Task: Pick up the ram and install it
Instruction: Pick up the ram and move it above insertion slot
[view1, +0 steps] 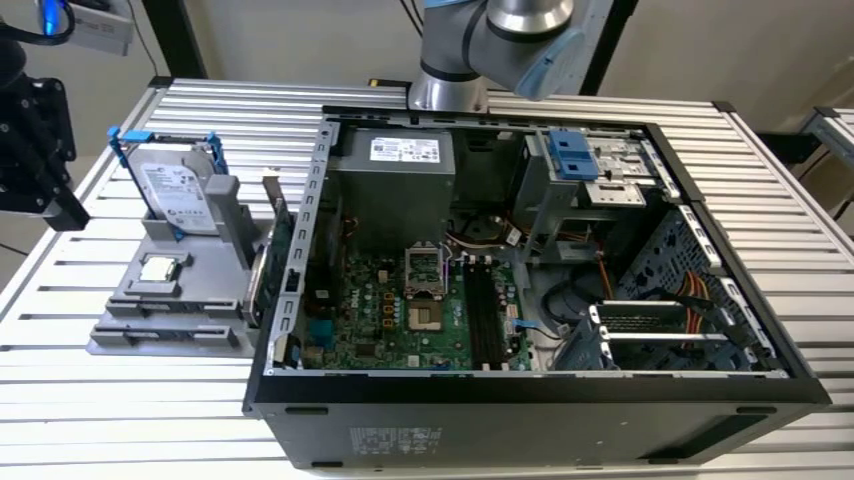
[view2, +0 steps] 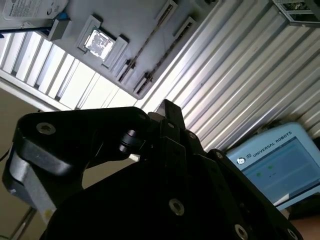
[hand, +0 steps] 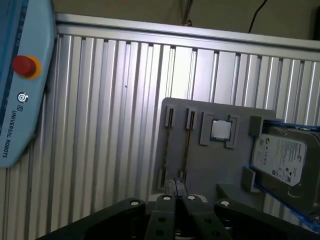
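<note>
Barely begun: the pincer (hand: 176, 197), open or closed I cannot tell, hangs near the grey holder (hand: 210, 170). The motherboard slots (view1: 481, 315) look empty, so the ram is not yet installed.

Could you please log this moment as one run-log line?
gripper: shut, empty, away from grey holder | ram: in holder slot | installed: no

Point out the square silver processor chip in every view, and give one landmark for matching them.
Exterior view: the processor chip lies on the grey holder, at the exterior view's left of the computer case.
Second wrist view: it sits between the hard drive and the holder's two long slots.
First wrist view: same spot, between slots and hard drive.
Shared landmark: the blue-framed hard drive.
</note>
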